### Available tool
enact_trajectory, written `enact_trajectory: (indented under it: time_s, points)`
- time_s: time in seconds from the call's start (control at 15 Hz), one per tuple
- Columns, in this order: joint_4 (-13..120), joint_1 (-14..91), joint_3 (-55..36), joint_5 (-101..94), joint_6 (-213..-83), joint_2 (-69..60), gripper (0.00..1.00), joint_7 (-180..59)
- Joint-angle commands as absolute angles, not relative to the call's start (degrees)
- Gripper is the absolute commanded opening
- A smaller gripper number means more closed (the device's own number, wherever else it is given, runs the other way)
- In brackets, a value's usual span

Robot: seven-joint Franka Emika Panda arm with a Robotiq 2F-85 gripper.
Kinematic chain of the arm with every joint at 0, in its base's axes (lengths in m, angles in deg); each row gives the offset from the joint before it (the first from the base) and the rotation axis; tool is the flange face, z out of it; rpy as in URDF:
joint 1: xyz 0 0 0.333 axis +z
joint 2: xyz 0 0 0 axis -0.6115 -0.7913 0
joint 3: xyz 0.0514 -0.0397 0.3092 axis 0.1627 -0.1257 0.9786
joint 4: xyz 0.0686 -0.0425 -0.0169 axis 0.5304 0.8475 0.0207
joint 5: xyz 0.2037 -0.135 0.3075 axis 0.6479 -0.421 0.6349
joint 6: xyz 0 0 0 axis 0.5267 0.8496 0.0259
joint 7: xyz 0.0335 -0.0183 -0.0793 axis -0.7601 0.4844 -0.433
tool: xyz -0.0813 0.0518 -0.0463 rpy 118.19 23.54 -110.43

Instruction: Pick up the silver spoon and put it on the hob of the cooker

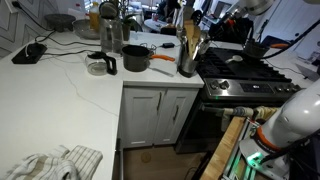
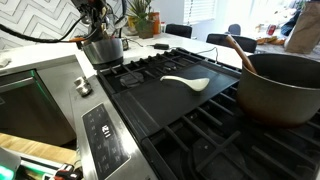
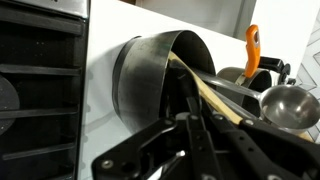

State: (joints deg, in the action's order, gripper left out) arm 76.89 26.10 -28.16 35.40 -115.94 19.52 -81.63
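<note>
Wrist view, hand [image 3: 196, 128] at utensil holder [image 3: 140, 70] rim, hob [image 3: 40, 95] edge beside

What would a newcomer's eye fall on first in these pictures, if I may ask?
Probably the big dark pot at the right of the hob in an exterior view, a wooden spoon leaning in it, and the white spoon lying on the hob's flat middle plate. In the wrist view, a steel canister crammed with utensils stands on the white worktop beside the hob, with the fingers close in front of its mouth.
</note>
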Motion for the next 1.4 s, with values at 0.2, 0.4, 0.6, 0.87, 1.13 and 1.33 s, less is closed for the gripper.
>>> enact_trajectory:
  time_s: [0.2,0.4,0.6,0.87,1.13,1.33]
  points:
    - [75.5,24.2,-26.3,33.1,-113.1,20.5,0.01,-80.7]
    - [74.3,24.1,-25.8,32.3,-111.3,21.6,0.01,-80.3]
    - [72.1,24.1,-25.7,31.7,-110.0,23.0,0.01,-79.4]
    - [68.6,24.2,-25.8,30.5,-106.9,24.9,0.01,-78.4]
    - [65.0,24.4,-25.6,28.5,-103.2,26.8,0.01,-77.0]
    - [63.0,24.6,-25.3,27.3,-101.8,28.5,0.01,-76.8]
